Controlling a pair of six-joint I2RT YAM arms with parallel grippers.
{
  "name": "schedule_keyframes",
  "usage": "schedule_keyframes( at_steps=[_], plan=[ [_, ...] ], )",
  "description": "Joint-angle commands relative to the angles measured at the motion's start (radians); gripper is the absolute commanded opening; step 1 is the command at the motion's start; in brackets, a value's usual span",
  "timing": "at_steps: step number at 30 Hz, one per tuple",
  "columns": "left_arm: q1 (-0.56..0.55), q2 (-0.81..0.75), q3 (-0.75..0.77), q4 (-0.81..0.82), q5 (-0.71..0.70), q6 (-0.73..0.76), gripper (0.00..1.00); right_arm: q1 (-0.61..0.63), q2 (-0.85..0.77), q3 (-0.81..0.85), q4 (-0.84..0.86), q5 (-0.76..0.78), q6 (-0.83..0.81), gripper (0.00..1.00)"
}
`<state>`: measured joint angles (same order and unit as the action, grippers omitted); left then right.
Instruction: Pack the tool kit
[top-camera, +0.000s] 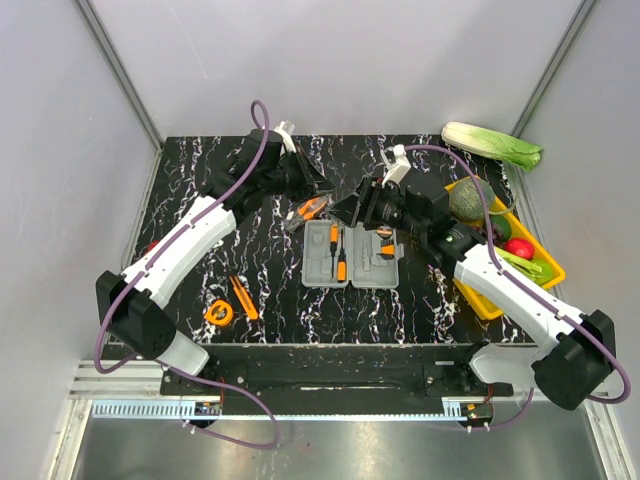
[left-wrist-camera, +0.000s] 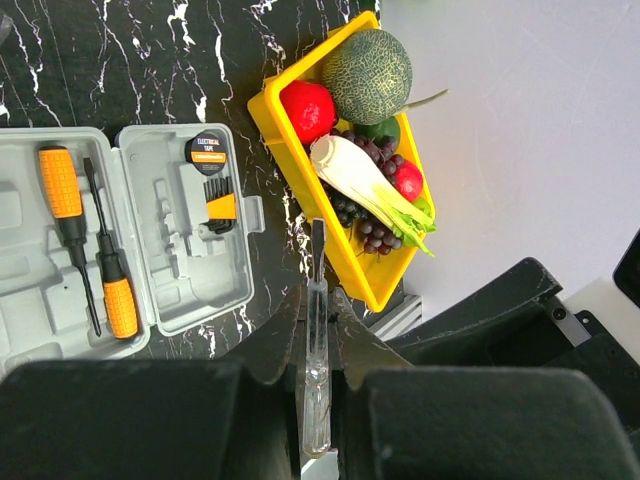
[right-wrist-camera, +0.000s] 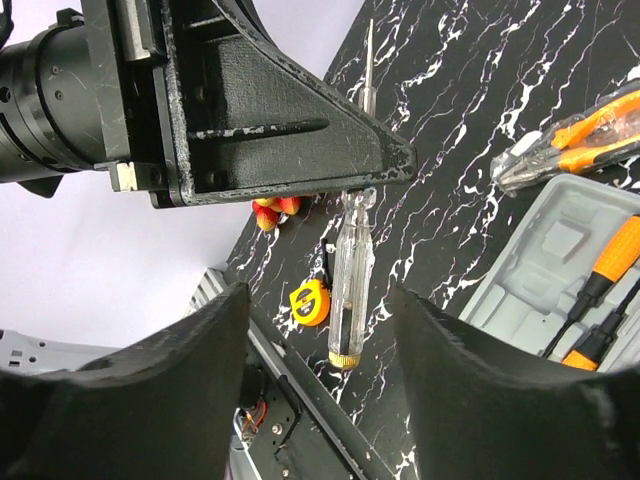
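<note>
Orange and black marked the loose tools on the dark marbled table (top-camera: 190, 170). From the left lay one tape measure (top-camera: 219, 313), one cutter (top-camera: 243, 297) and one pair of pliers (top-camera: 310, 210), then one grey case (top-camera: 352, 270), open and flat at mid-table, with two orange-handled screwdrivers (left-wrist-camera: 62, 185) in its left half. Just beyond the case's far edge, the left pincer (left-wrist-camera: 316, 320) was pinched on one clear-handled screwdriver (right-wrist-camera: 350, 270), the right pincer (right-wrist-camera: 320, 295) stood spread on either side of that handle without touching it, and one yellow tray (left-wrist-camera: 268, 135) of vegetables sat furthest right.
</note>
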<state>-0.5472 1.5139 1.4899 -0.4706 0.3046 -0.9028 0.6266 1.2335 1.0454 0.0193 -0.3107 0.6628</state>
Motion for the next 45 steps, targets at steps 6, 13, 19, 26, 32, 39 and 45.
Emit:
schedule_keyframes(
  at_steps=[6,13,19,26,32,39,45],
  plan=[
    [-0.003,-0.035,0.010,0.024,-0.016,-0.028,0.00,0.010,0.001,0.031,-0.010,0.006,-0.034,0.68],
    [-0.005,-0.034,0.009,0.024,-0.007,-0.033,0.00,0.012,0.078,0.071,-0.007,-0.042,-0.052,0.48],
    [-0.005,-0.038,0.007,0.024,0.011,-0.012,0.00,0.013,0.090,0.099,-0.058,-0.028,-0.061,0.10],
    [0.000,-0.118,-0.011,-0.046,-0.080,0.157,0.76,0.012,0.051,0.120,-0.182,0.018,-0.068,0.00],
    [0.004,-0.224,-0.019,-0.083,-0.220,0.443,0.86,0.009,0.043,0.137,-0.340,-0.057,-0.060,0.00],
    [0.001,-0.317,-0.094,-0.059,-0.060,0.781,0.90,0.009,0.037,0.160,-0.510,-0.195,-0.057,0.00],
    [-0.020,-0.371,-0.172,-0.065,0.242,0.944,0.91,0.001,0.015,0.156,-0.544,-0.373,-0.035,0.00]
  ],
)
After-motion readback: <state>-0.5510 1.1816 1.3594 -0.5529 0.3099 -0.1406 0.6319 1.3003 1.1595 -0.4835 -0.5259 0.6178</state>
